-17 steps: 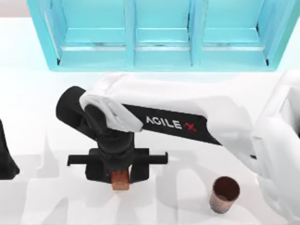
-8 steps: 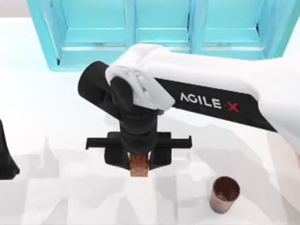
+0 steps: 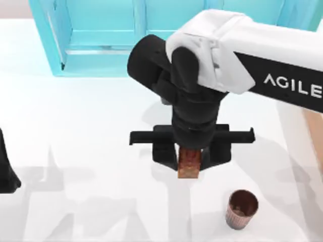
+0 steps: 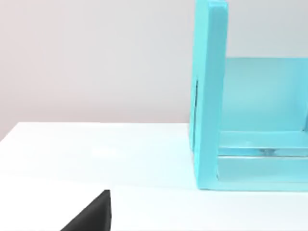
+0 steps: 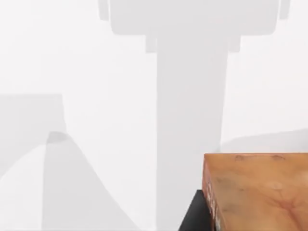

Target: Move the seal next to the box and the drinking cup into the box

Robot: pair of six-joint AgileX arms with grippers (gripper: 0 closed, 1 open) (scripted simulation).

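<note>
My right gripper (image 3: pixel 190 162) hangs above the middle of the table, shut on the seal (image 3: pixel 189 164), a reddish-brown, orange-mottled block whose lower end sticks out between the black fingers. The right wrist view shows the seal (image 5: pixel 257 190) close up over the white table. The drinking cup (image 3: pixel 241 208), round with a dark brown inside and a ribbed pinkish wall, stands upright near the front edge, to the right of and in front of the gripper. A sliver of the tan box (image 3: pixel 314 132) shows at the right edge under the arm. My left arm (image 3: pixel 7 169) is parked at the left edge.
A big turquoise shelf unit (image 3: pixel 101 45) runs along the back of the table, and its side wall (image 4: pixel 209 96) appears in the left wrist view. White tabletop (image 3: pixel 75 131) lies open on the left and in the middle.
My right arm has carried the seal to the right and slightly toward the back, rising over the table. The cup and the left arm have not moved.
</note>
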